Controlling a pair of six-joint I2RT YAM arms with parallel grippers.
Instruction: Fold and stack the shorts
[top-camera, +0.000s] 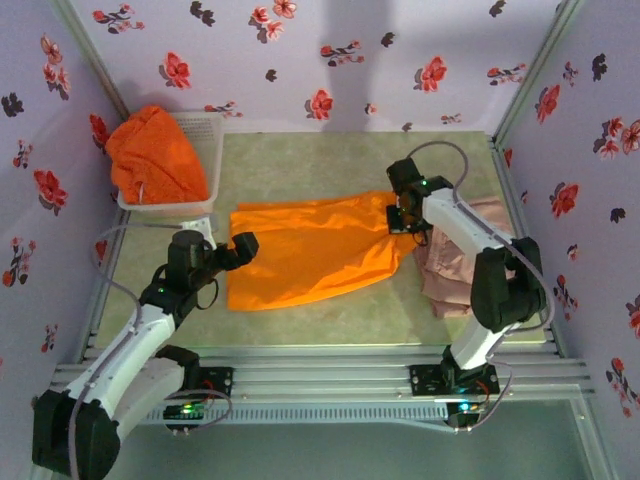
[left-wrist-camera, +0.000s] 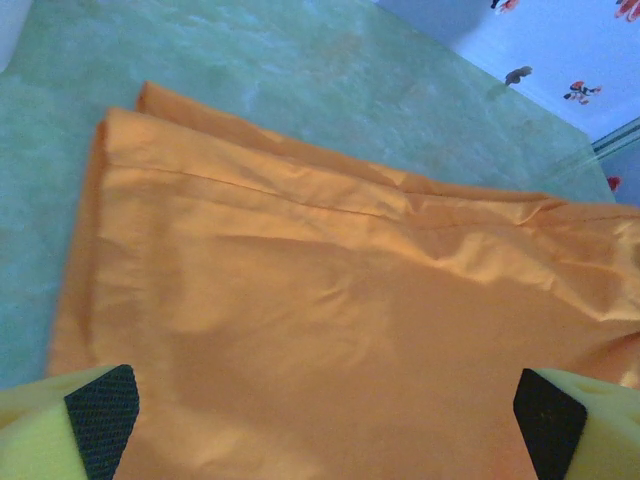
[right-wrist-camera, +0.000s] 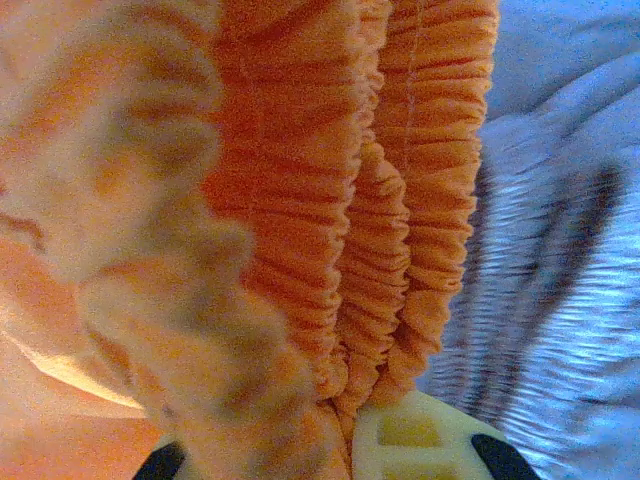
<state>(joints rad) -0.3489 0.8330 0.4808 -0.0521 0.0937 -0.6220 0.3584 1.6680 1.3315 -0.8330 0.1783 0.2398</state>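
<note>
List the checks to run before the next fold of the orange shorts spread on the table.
1. Right gripper shut on the spread orange shorts at the waistband: ok.
2. Left gripper holding the opposite end: not ok, open above the fabric.
3. Fabric flat near the left gripper: ok.
4. Pink-beige shorts apart from the orange pair: cannot tell, the right arm covers the border.
5. Other orange shorts out of the way in the basket: ok.
</note>
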